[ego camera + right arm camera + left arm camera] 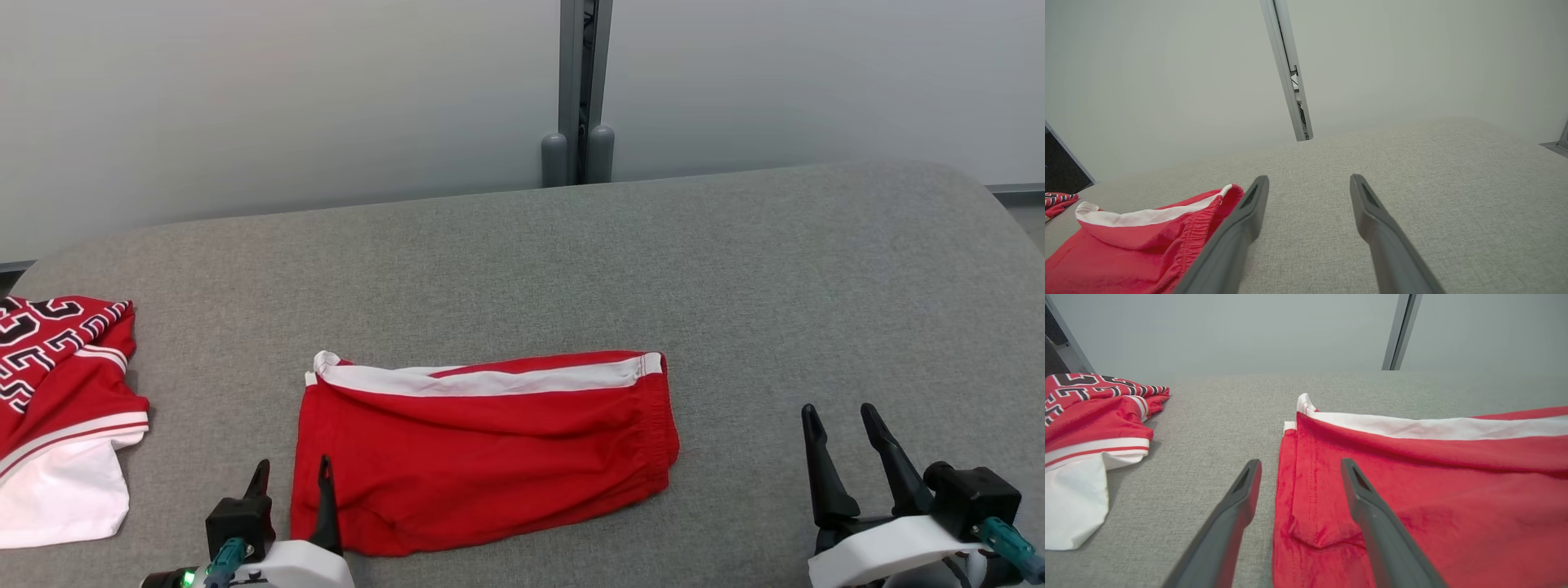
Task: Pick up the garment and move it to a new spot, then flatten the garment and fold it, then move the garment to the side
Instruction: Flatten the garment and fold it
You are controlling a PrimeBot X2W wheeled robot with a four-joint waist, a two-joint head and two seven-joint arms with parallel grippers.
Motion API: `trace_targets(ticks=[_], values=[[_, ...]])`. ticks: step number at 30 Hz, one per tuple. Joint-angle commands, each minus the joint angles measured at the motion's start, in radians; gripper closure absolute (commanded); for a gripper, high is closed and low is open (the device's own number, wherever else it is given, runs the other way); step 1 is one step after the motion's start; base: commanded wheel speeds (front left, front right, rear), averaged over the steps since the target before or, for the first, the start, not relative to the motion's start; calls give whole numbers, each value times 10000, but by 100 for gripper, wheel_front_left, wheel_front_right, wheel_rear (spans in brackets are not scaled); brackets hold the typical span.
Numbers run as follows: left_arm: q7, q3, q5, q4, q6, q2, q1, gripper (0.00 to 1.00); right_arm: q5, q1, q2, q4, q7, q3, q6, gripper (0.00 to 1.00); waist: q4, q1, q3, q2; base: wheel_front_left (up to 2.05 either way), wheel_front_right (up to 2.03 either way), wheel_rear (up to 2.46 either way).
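**Spotter:** How do the jaws of your left gripper (292,465) stand?

**Second:** Spread wide and pinching nothing. In your left wrist view the left hem of the red shorts (1453,498) runs up between the two fingers. One finger is over bare grey tabletop (1208,428), the other over red cloth. I cannot tell whether that finger touches the cloth.

**Spotter:** And your right gripper (838,412)?

**Second:** Its jaws are spread too, and empty, above bare tabletop. In your head view the shorts' gathered waistband end lies to its left, well apart. In your right wrist view the waistband shows just past the finger on that view's left.

**Spotter:** How do the shorts lie overall?

**Second:** They lie folded flat in a rough rectangle near your front edge of the table, left of centre. A white stripe runs along the far side, and a small white corner is turned up at the far left. There is a shallow crease near the left hem.

**Spotter:** Further out?

**Second:** A red jersey (65,384) with black-and-white lettering and a white panel lies rumpled at the table's left end, with a strip of bare grey between it and the shorts. Behind the table is a pale wall with a grey post (581,82).
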Motion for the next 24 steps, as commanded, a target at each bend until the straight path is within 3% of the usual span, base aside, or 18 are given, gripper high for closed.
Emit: trace_targets(ticks=[1, 12, 24], values=[[-16, 90, 128, -127, 67, 72, 196, 0, -119, -56, -56, -17, 1, -11, 4, 0, -16, 0, -19, 0, 0, 0, 0], [-16, 448, 1151, -978, -123, 78, 915, 0, -882, 136, -48, 65, 1, 564, 4, 0, 171, 0, -396, 0, 0, 0, 0], [-17, 575, 1393, -1271, -351, -21, 1412, 0, -42, -304, -54, 1179, 1, 1432, 4, 0, 969, 0, -256, 0, 0, 0, 0]])
